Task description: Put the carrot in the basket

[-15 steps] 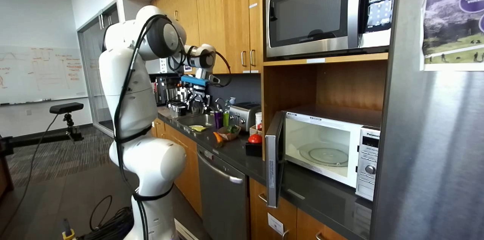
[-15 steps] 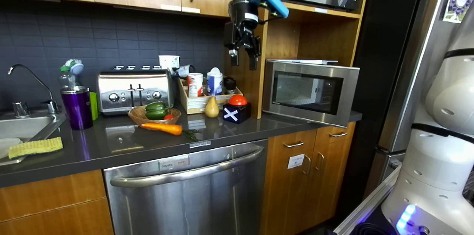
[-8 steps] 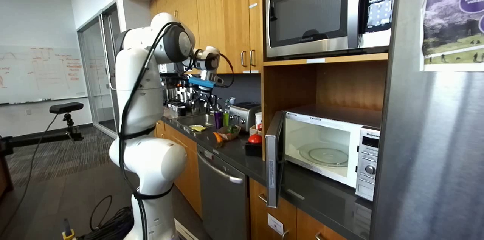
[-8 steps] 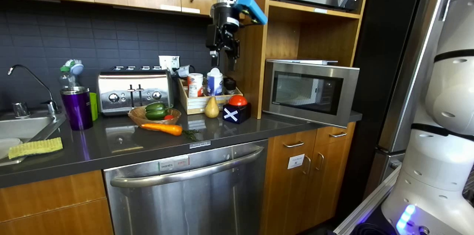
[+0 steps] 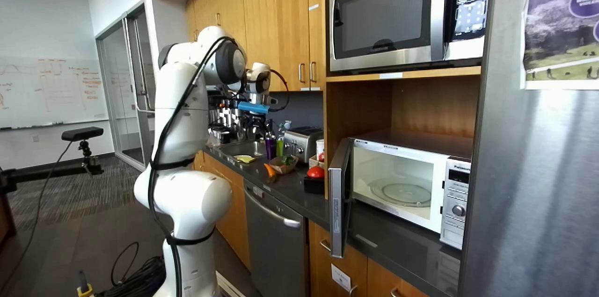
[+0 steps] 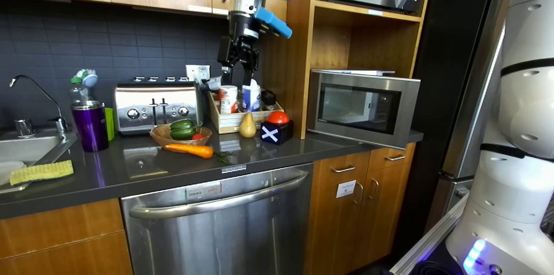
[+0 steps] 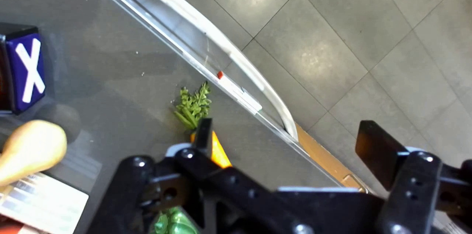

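Observation:
The orange carrot (image 6: 190, 150) with green leafy tops lies on the dark counter, against the front of the basket. It also shows in an exterior view (image 5: 271, 171) and, partly hidden by a finger, in the wrist view (image 7: 220, 151). The brown woven basket (image 6: 160, 136) holds green vegetables and a red one. It is mostly hidden behind the gripper in the wrist view. My gripper (image 6: 237, 80) is open and empty, with its fingers pointing down, high above the counter. In that exterior view it appears up and right of the carrot. In the wrist view the gripper (image 7: 289, 142) has its jaws wide apart.
A toaster (image 6: 158, 110), a wooden tray (image 6: 223, 124) with canisters, a pear (image 6: 248, 126) and a dark box with a red dome (image 6: 277, 132) stand around the basket. A purple tumbler (image 6: 89, 127) stands by the sink. The microwave door (image 6: 363, 108) hangs open. Upper cabinets overhang.
My gripper has moved left and down in the exterior view facing the counter, toward the side of the carrot and basket. It stays open. The carrot and basket have not moved.

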Controlling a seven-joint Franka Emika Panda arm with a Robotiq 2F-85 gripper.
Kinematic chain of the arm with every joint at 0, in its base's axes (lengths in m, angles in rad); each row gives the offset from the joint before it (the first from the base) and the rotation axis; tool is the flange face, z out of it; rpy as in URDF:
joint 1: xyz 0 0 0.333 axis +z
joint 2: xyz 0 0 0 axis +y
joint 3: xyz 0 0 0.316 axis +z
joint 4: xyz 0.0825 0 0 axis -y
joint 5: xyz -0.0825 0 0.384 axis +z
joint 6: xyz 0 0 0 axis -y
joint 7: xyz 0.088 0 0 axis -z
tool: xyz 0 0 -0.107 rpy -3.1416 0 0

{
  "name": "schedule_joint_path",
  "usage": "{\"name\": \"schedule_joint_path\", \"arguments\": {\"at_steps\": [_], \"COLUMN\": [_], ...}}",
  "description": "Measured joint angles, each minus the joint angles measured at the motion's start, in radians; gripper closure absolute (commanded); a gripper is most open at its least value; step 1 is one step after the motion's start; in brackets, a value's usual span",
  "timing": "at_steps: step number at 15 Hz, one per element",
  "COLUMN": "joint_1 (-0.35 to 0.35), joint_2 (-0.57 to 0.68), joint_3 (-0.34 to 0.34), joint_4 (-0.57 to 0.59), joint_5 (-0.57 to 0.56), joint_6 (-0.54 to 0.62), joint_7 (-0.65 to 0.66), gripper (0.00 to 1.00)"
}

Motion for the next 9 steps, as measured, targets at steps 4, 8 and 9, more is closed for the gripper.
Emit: {"name": "schedule_joint_path", "arguments": {"at_steps": [4,8,9], "joint_1": [0.004,0.019,0.026], "joint_2": [0.055,0.146,0.170], "joint_3": [-0.001,-0.006,-0.009], "joint_4": [0.014,0.039,0.047], "joint_5": [-0.058,-0.146,-0.167], "joint_6": [0.162,0.287,0.304], "joint_7": [0.034,0.106,0.121], "gripper": [0.00,0.00,0.00]}}
